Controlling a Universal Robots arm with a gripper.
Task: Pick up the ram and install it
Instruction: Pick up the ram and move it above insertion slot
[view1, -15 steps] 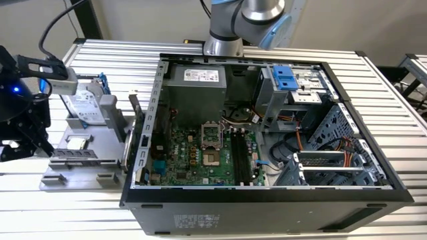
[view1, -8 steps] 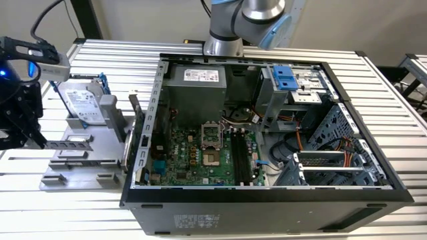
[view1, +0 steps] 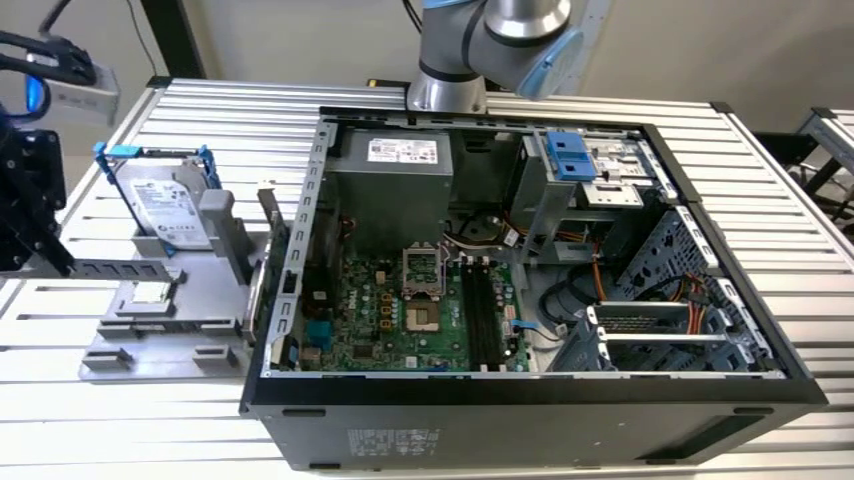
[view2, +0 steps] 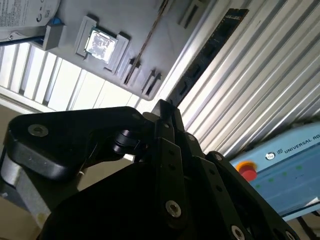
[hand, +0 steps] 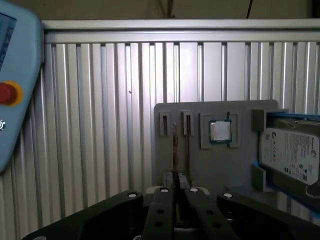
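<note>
The gripper (view2: 167, 111) was clenched on the ram (view2: 205, 55), its two black fingers pressed together with the board pinched between them. In the second wrist view the ram ran straight out from the fingertips as a long dark strip. Its long axis lay square to the line the fingers pointed along, and its free end was the part farthest from the tool. A row of dark chips showed along its face.

In the first wrist view the ram (hand: 175, 150) was seen edge-on, a thin line rising from between the closed tips. In the exterior view the gripper (view1: 56, 262) stood at the view's left edge. There the ram (view1: 120, 267) lay level and pointed away from the tool toward the exterior view's right, across the grey holder (view1: 200, 300). Whether it touched the holder could not be told.

Ahead of the fingertips, the holder's narrow slots lay either side of the ram's edge. Just beyond them the square processor (hand: 220, 131) sat in its recess. Farther off to the same side was the hard drive (hand: 290, 155) in its blue bracket, with a white printed label on its face.

On the other side of the tool a pale blue pendant (hand: 15, 75) with a red button (hand: 6, 93) lay on the ribbed metal table (hand: 100, 125). It carried dark lettering beside the button in the second wrist view.

The open computer case (view1: 534, 400) stood well apart from the gripper, toward the exterior view's right. It had a white sticker on the power supply (view1: 400, 150).
</note>
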